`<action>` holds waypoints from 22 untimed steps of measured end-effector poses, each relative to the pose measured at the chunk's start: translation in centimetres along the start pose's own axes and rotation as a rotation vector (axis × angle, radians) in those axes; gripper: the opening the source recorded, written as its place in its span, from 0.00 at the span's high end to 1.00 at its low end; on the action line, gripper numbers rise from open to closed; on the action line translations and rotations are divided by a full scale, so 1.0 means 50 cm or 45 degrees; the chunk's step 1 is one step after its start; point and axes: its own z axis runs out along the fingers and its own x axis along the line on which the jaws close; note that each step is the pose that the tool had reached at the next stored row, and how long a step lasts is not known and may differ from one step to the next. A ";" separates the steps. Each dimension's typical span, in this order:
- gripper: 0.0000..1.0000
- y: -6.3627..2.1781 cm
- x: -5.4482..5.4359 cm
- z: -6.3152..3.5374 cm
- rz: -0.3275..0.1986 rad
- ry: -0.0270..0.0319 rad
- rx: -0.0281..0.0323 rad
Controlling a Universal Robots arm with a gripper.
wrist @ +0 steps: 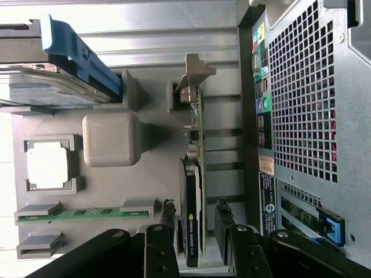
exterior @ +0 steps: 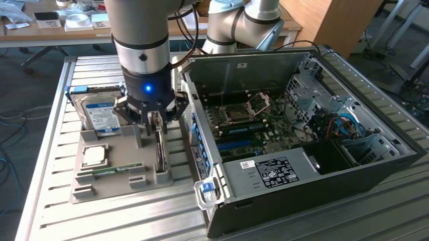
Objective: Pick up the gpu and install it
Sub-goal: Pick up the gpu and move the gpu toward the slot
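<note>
**GPU on edge in its holder, my end effector open around it**

A ribbed aluminium tabletop carries everything. Behind it, at the top of the exterior view, is a wooden desk with small white boxes on it, and blue cable trails on the floor at the exterior view's left.

On the tabletop lies a flat grey plastic holder tray with moulded slots. A silver hard drive with a blue-white label and a blue carrier stands in the slot at its far end. A square silver processor chip sits in a frame nearer the middle, and a slim green memory stick lies beside it. Just beside the tray, on the exterior view's right, a black computer case lies with its side open, the green motherboard exposed inside. The case wall runs close along the card's slot.

The GPU is a thin card with a dark face and a metal end bracket. It stands upright on its long edge in the tray slot nearest the case.

My end effector hangs straight above that card with its jaws part open. In the wrist view one black finger sits on each side of the GPU, with a gap on both sides. I grip nothing.
</note>
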 end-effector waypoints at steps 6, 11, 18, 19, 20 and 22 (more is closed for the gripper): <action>0.58 -0.001 0.000 0.016 0.000 -0.0002 0.0001; 0.58 -0.001 -0.003 0.024 0.000 -0.0006 0.0059; 0.58 -0.002 -0.003 0.047 0.000 -0.0005 0.0079; 0.58 -0.002 -0.003 0.050 0.000 -0.0006 0.0082; 0.58 -0.002 -0.003 0.053 0.000 -0.0006 0.0087; 0.58 -0.002 -0.003 0.059 0.000 -0.0007 0.0094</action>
